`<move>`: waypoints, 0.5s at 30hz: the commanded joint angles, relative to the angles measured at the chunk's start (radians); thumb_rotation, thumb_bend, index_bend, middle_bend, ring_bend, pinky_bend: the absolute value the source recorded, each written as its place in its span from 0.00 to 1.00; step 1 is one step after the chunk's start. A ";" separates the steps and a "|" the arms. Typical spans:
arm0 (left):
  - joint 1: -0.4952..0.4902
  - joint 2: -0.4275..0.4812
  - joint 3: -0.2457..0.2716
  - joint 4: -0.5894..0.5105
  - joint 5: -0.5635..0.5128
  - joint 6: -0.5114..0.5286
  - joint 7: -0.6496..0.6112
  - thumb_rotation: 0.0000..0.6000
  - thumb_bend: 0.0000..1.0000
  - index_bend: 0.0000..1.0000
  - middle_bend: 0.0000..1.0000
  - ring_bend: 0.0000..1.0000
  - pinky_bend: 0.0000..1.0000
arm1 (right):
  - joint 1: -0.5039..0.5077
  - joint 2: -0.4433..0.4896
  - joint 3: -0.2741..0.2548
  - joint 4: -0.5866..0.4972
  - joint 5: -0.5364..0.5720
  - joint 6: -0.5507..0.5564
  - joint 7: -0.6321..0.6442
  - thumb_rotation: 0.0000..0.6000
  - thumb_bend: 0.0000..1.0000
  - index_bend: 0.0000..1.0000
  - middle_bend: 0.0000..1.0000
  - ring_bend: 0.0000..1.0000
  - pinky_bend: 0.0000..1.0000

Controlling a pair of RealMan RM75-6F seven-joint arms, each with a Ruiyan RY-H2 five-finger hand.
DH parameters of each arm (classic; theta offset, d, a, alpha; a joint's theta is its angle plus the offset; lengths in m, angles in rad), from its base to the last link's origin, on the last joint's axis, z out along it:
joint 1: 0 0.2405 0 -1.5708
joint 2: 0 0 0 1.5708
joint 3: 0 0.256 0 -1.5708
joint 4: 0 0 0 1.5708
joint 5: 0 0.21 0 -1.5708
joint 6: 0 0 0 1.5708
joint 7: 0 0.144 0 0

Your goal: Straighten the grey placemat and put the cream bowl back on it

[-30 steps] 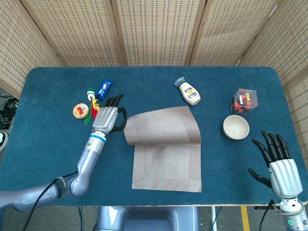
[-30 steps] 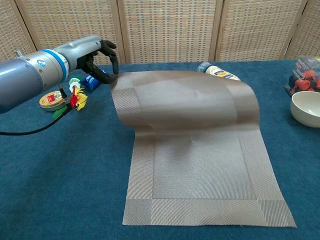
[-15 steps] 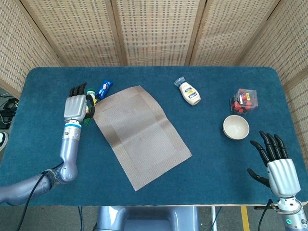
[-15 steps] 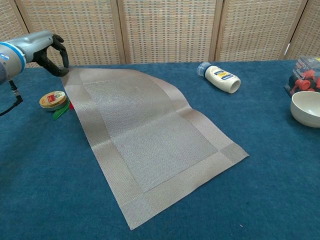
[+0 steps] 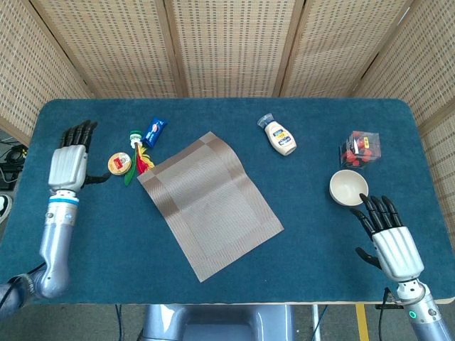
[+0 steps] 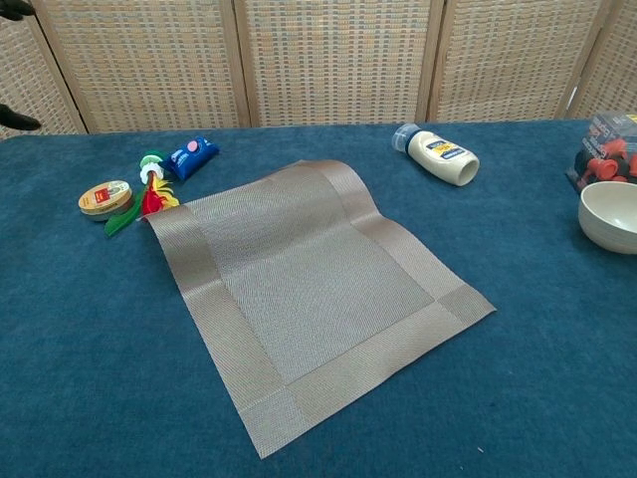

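A: Status? Near edge first
B: Right hand [image 5: 389, 236] lower right of head view, fingers spread, holding nothing. Left hand [image 5: 69, 159] at left, fingers apart, also empty
A: Mat?
B: Mat [image 5: 210, 202] unfolded mid-frame but skewed to the table edge, far corner slightly humped. Bowl [image 5: 348, 187] off it, right side, just past the right hand
A: Step?
B: Straightening looks unfinished. I'd square the mat, then lift the bowl over

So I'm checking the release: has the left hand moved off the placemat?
Yes. The left hand has moved left, past the round tin, clear of the placemat.
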 commanded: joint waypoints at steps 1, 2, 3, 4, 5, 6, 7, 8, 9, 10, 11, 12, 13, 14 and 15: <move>0.118 0.133 0.072 -0.148 0.058 0.094 -0.012 1.00 0.00 0.00 0.00 0.00 0.00 | 0.051 0.002 -0.010 0.021 -0.012 -0.082 -0.024 1.00 0.00 0.21 0.00 0.00 0.00; 0.141 0.158 0.088 -0.176 0.070 0.111 -0.014 1.00 0.00 0.00 0.00 0.00 0.00 | 0.068 0.000 -0.013 0.026 -0.014 -0.111 -0.028 1.00 0.00 0.21 0.00 0.00 0.00; 0.161 0.177 0.104 -0.197 0.081 0.126 -0.012 1.00 0.00 0.00 0.00 0.00 0.00 | 0.077 -0.002 -0.014 0.029 -0.014 -0.127 -0.029 1.00 0.00 0.21 0.00 0.00 0.00; 0.187 0.202 0.124 -0.227 0.096 0.147 -0.010 1.00 0.00 0.00 0.00 0.00 0.00 | 0.095 -0.009 -0.015 0.036 -0.014 -0.157 -0.033 1.00 0.00 0.21 0.00 0.00 0.00; 0.208 0.222 0.141 -0.252 0.113 0.165 -0.009 1.00 0.00 0.00 0.00 0.00 0.00 | 0.109 -0.017 -0.015 0.043 -0.011 -0.181 -0.035 1.00 0.00 0.21 0.00 0.00 0.00; 0.230 0.238 0.158 -0.273 0.128 0.189 -0.005 1.00 0.00 0.00 0.00 0.00 0.00 | 0.122 -0.025 -0.014 0.049 -0.007 -0.201 -0.035 1.00 0.00 0.21 0.00 0.00 0.00; 0.250 0.249 0.172 -0.291 0.141 0.210 0.000 1.00 0.00 0.00 0.00 0.00 0.00 | 0.137 -0.034 -0.013 0.056 -0.005 -0.223 -0.034 1.00 0.00 0.21 0.00 0.00 0.00; 0.268 0.260 0.188 -0.311 0.152 0.227 0.005 1.00 0.00 0.00 0.00 0.00 0.00 | 0.151 -0.045 -0.012 0.066 -0.002 -0.242 -0.034 1.00 0.00 0.21 0.00 0.00 0.00; 0.290 0.273 0.208 -0.335 0.159 0.247 0.020 1.00 0.00 0.00 0.00 0.00 0.00 | 0.164 -0.055 -0.010 0.078 -0.003 -0.257 -0.037 1.00 0.00 0.22 0.00 0.00 0.00; 0.309 0.284 0.224 -0.357 0.166 0.269 0.039 1.00 0.00 0.00 0.00 0.00 0.00 | 0.181 -0.069 -0.008 0.095 -0.010 -0.270 -0.040 1.00 0.00 0.23 0.00 0.00 0.00; 0.325 0.289 0.237 -0.374 0.176 0.293 0.059 1.00 0.00 0.00 0.00 0.00 0.00 | 0.194 -0.084 -0.007 0.112 -0.015 -0.280 -0.040 1.00 0.00 0.23 0.00 0.00 0.00; 0.345 0.289 0.252 -0.390 0.193 0.325 0.080 1.00 0.00 0.00 0.00 0.00 0.00 | 0.210 -0.103 -0.007 0.133 -0.018 -0.294 -0.039 1.00 0.00 0.24 0.00 0.00 0.00; 0.363 0.285 0.264 -0.406 0.207 0.347 0.081 1.00 0.00 0.00 0.00 0.00 0.00 | 0.225 -0.118 -0.008 0.148 -0.021 -0.310 -0.038 1.00 0.00 0.25 0.00 0.00 0.00; 0.379 0.282 0.277 -0.419 0.228 0.364 0.074 1.00 0.00 0.00 0.00 0.00 0.00 | 0.239 -0.134 -0.006 0.165 -0.020 -0.325 -0.038 1.00 0.00 0.26 0.00 0.00 0.00; 0.392 0.281 0.287 -0.425 0.245 0.375 0.067 1.00 0.00 0.00 0.00 0.00 0.00 | 0.250 -0.148 -0.004 0.181 -0.018 -0.335 -0.037 1.00 0.00 0.26 0.00 0.00 0.00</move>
